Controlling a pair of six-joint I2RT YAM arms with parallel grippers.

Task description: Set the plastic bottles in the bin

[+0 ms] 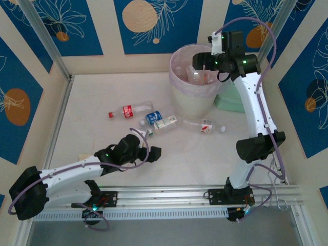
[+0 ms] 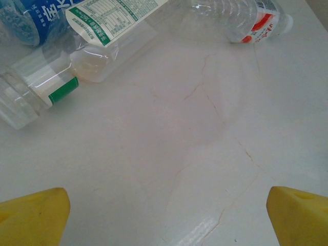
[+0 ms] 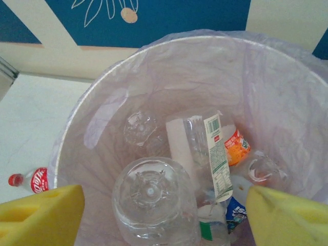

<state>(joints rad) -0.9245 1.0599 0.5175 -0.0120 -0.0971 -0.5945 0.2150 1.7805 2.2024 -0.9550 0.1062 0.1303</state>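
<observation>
In the top view, the right gripper (image 1: 201,61) hangs over the bin (image 1: 192,100) at upper centre, and the left gripper (image 1: 154,152) sits lower left, near four plastic bottles (image 1: 128,110) lying mid-frame. The left wrist view shows its jaws wide and empty, with bottles along the top edge. The right wrist view shows jaws spread wide above bottles inside the bin.

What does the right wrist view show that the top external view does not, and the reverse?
Right wrist view: an upturned clear bottle and a green-and-white label inside the bin, plus the yellow pads of the open right gripper. Top external view: the left gripper, three more bottles on the table, the mint-green case. Both: the bin and the red-label bottle.
</observation>
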